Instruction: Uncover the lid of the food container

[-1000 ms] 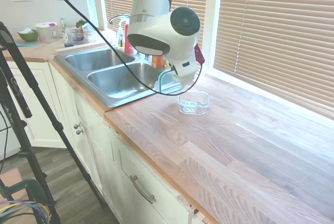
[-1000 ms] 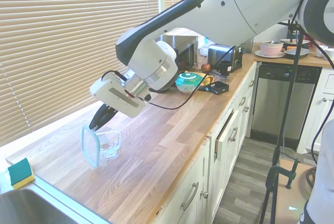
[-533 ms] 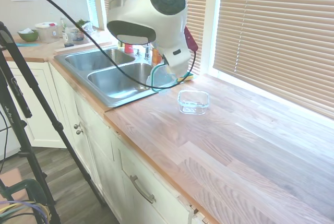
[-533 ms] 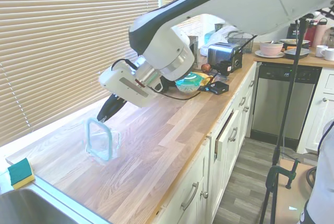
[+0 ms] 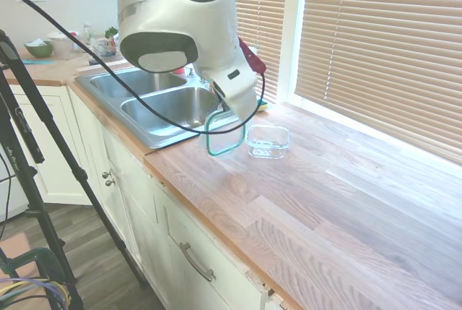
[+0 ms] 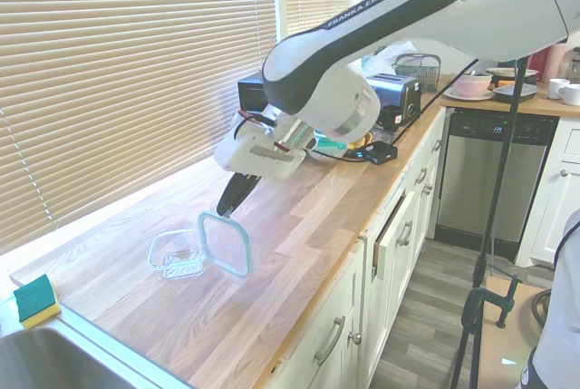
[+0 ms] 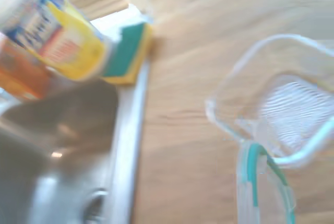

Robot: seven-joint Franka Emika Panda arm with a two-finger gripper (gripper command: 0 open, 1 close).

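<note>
I've got the lid [image 6: 225, 243] pinched by its top edge in my fingers [image 6: 224, 209], clenched on the teal rim, and it hangs upright on edge, clear centre facing out. Its lower edge is down near the wooden desk [image 6: 299, 226]; whether it touches the wood, I cannot tell. From the first exterior view the lid [image 5: 224, 132] hangs toward the desk's front edge, near the corner where the wood meets the sink [image 5: 170, 108].

Just beside the lid, on the side toward the window, stands the food container [image 6: 176, 254], open, clear glass, flat on the desk. The first exterior view shows the same dish [image 5: 268, 141] uncovered, a small gap between it and the lid. My wrist view is blurred, but the glass dish [image 7: 276, 98] shows there with the teal-rimmed lid [image 7: 263, 182] rising in front of it.

Further along, at the desk's end by the sink, lies a green and yellow sponge [image 6: 37, 300], and the wrist view catches the same sponge [image 7: 128, 51] next to a yellow-labelled canister [image 7: 57, 31] at the sink's rim.

Beyond it all, closed blinds [image 6: 118, 72] run along the desk's back edge.
</note>
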